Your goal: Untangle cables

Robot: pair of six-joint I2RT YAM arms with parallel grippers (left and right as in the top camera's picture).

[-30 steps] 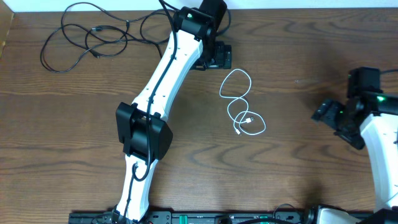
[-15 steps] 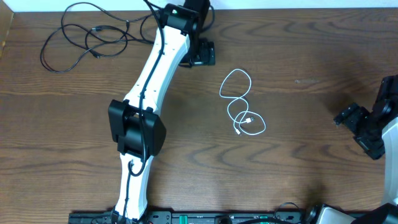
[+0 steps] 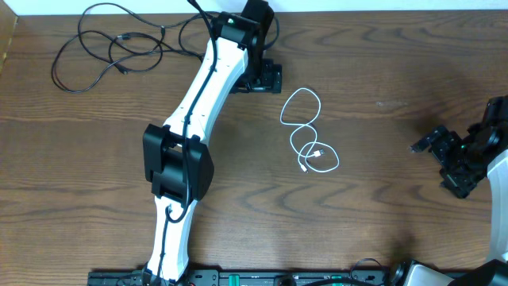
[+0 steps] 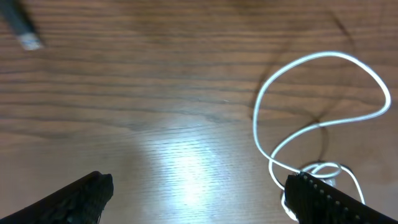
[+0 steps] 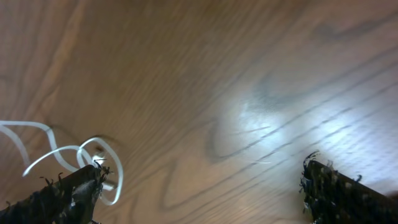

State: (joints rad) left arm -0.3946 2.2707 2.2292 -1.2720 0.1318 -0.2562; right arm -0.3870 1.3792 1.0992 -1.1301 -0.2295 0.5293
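Dark brown wood grain covers the whole table, with a pale strip of wall along its far edge. At the far left corner the two black cables lie in one loose heap of overlapping loops, crossing each other several times, their small plugs near the middle of the pile. One strand trails right, towards the upper end of the left arm.

That arm, white with black joints, rises from the near edge and slants up and right across the table. The left gripper sits near the far edge, just right of the black heap. Its wrist view shows both dark fingertips set far apart at the bottom corners, with bare wood between them and the white cable looping down behind the right one. A blurred dark plug end with a pale tip pokes in at the top left of that view.

Right of it, near the table's middle, the white cable lies alone in a few small curls, well apart from the black ones and touched by neither gripper.

At the right edge the right gripper hangs over bare wood, well apart from the white cable. Its jaws are spread wide and hold nothing; its wrist view is blurred.
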